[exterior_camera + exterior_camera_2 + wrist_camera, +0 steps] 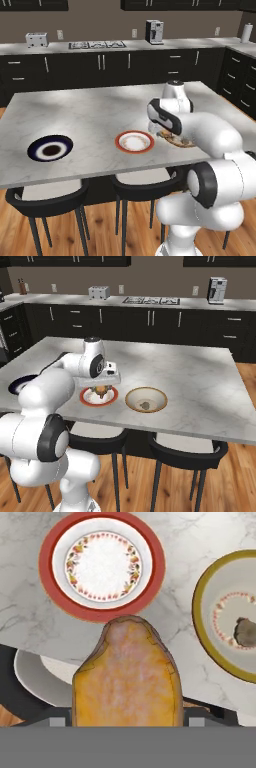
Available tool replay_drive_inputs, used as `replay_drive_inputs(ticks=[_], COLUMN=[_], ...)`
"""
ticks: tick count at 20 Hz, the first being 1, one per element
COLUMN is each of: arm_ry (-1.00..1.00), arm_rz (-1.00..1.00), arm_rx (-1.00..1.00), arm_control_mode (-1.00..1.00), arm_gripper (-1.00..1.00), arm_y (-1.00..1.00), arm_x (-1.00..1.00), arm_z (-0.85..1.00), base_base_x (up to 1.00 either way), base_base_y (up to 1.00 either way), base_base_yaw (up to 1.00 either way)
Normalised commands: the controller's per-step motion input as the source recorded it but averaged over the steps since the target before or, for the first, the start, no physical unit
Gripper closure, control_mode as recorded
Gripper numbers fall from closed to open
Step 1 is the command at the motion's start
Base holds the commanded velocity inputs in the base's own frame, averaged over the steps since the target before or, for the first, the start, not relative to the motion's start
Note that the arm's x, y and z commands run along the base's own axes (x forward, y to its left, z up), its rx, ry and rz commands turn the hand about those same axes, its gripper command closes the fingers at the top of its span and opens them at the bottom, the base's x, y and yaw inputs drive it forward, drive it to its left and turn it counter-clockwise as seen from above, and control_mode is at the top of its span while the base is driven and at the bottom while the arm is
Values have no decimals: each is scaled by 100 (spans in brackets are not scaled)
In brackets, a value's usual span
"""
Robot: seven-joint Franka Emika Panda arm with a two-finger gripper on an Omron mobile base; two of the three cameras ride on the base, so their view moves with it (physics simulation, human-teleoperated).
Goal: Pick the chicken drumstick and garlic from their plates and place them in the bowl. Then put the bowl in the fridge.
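Observation:
My gripper (102, 386) is shut on the chicken drumstick (127, 677), a golden-orange lump hanging just above the near edge of the white plate with the orange-red rim (102, 564). That plate (134, 141) is bare. To its right sits the beige-tan bowl (159, 398) with the greyish garlic (145, 404) in it; the hand view also has this bowl (210, 617) and the garlic (246, 632). The dark navy plate (50, 148) lies empty at the island's left. In the left base view my arm covers part of the bowl (181, 144).
The marble island (100, 112) has three dark stools (47, 200) tucked under its near edge. Behind it runs a dark-cabinet counter with a toaster (36, 39), a cooktop (97, 44) and a coffee machine (154, 32).

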Motion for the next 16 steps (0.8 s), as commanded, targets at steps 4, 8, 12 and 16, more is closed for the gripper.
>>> replay_drive_inputs(ticks=[4,8,12,16], arm_ry=[0,0,0,2], arm_rz=[0,0,-9,-19], arm_rx=[5,7,8,8], arm_control_mode=[-100,-100,-100,-100], arm_gripper=[100,100,100,100], arm_y=[-80,-76,-62,-51], arm_x=[6,15,30,35], arm_z=[0,0,-3,-8], base_base_x=[0,0,0,0], base_base_y=[0,0,0,0], base_base_yaw=[0,0,0,0])
